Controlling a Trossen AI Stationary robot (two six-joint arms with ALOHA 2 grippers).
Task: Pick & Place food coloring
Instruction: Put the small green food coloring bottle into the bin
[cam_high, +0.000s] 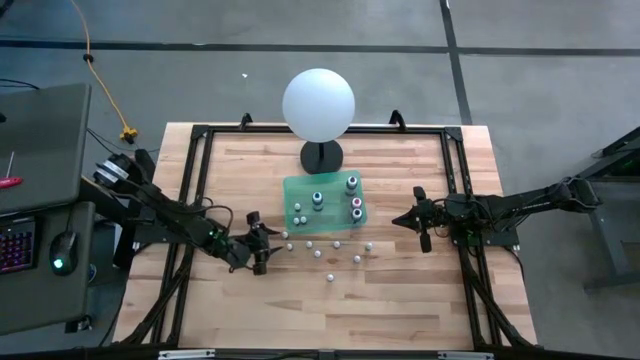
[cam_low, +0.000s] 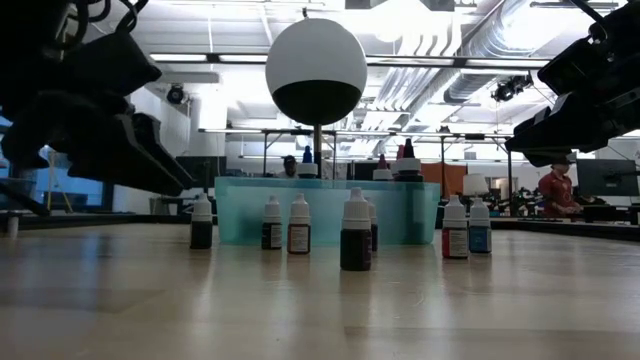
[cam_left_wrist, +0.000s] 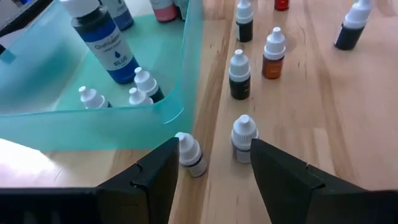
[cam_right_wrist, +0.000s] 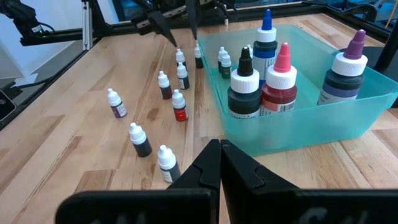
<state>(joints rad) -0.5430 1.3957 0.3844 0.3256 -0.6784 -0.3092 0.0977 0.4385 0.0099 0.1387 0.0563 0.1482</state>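
Observation:
Several small food coloring bottles (cam_high: 335, 243) with white caps stand upright on their bases, scattered over the wooden table near a green tray (cam_high: 300, 186). More small bottles (cam_left_wrist: 140, 84) and bigger ones (cam_right_wrist: 280, 87) stand inside the tray. My left gripper (cam_high: 265, 245) is open just off the tray's near left corner. Two small bottles (cam_left_wrist: 244, 137) (cam_left_wrist: 189, 155) stand just ahead of the gap between its fingers (cam_left_wrist: 214, 144), and it touches neither. My right gripper (cam_high: 415, 222) waits shut at the tray's right, its closed fingertips (cam_right_wrist: 221, 146) clear of every bottle.
A big white sphere (cam_high: 318, 103) on a black stand rises behind the tray's far side. Black frame rails (cam_high: 455, 180) run along the table's left and right sides. The nearest third of the table (cam_high: 330, 320) is bare wood. A person (cam_low: 555, 190) sits in the room beyond.

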